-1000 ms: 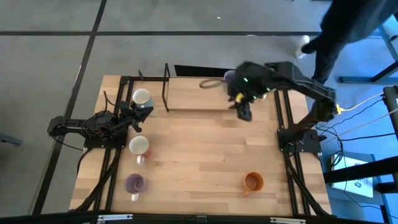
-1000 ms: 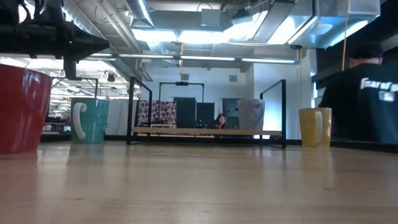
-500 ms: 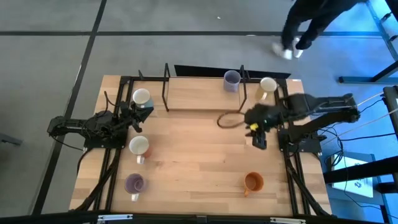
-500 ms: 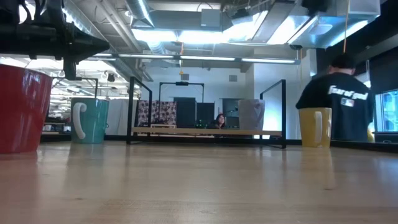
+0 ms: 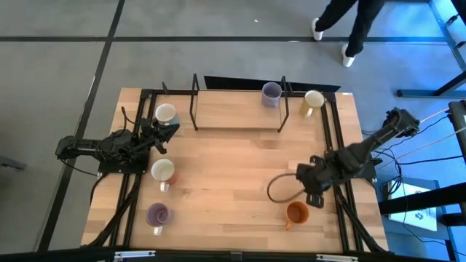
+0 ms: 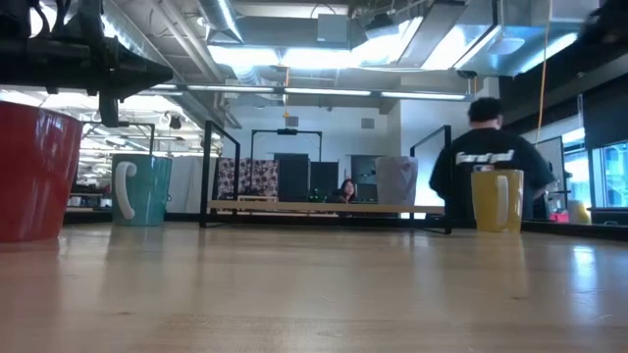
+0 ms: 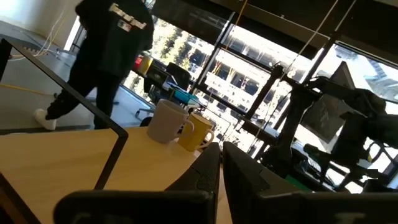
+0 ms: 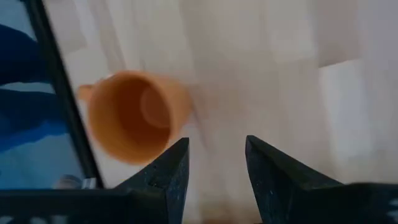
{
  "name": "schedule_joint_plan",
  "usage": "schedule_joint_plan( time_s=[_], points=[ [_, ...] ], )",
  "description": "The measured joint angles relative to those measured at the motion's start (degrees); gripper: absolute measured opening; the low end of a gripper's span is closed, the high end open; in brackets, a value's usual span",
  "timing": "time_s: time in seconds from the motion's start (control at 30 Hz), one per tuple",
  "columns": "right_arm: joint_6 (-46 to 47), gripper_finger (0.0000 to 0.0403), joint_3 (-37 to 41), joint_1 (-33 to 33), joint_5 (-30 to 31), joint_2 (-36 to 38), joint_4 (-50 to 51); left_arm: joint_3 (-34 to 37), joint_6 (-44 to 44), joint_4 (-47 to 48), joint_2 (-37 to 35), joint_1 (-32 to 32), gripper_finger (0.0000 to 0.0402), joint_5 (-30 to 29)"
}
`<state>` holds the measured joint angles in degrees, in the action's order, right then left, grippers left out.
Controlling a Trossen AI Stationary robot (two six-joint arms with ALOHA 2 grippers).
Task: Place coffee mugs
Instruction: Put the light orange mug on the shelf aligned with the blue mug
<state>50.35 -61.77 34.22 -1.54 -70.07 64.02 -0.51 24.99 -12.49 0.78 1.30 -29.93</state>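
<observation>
Right gripper [image 5: 318, 198] hovering just beside the round orange ceramic mug [image 5: 295, 212] near the front right table edge, fingers partly open and holding nothing, probably lined up to pick it next. Left gripper [image 5: 162, 130] parked at the left side, fingers closed, empty. On the pale wooden table [image 5: 226, 167]: other mugs along the left edge and two at the back by the black metal frame [image 5: 238, 109]; behind, a person walking [image 6: 486, 167].

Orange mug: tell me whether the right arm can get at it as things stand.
Probably yes. The right pincer hangs open just beside the orange mug, which stands upright and alone on bare table, nothing between them.
</observation>
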Motion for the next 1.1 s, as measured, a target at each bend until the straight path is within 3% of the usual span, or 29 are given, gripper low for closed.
schedule_joint_plan(
  time_s=[0.43, 0.73, 1.1],
  points=[
    [16.7, 0.0145, 10.1, 8.0, 4.0, -0.3, -15.0, 0.0, 0.1, 0.0, 0.0, 0.0, 0.0014, -1.0],
    [17.3, 0.0145, 15.0, 7.9, 4.5, -0.3, -23.0, 0.0, 0.4, 0.0, 0.0, 0.0, 0.0014, -1.0],
    [22.0, 0.0145, 19.4, 7.9, 4.8, -0.3, -25.6, 0.0, 0.4, 0.0, 0.0, 0.0, 0.0014, -0.9]
  ],
)
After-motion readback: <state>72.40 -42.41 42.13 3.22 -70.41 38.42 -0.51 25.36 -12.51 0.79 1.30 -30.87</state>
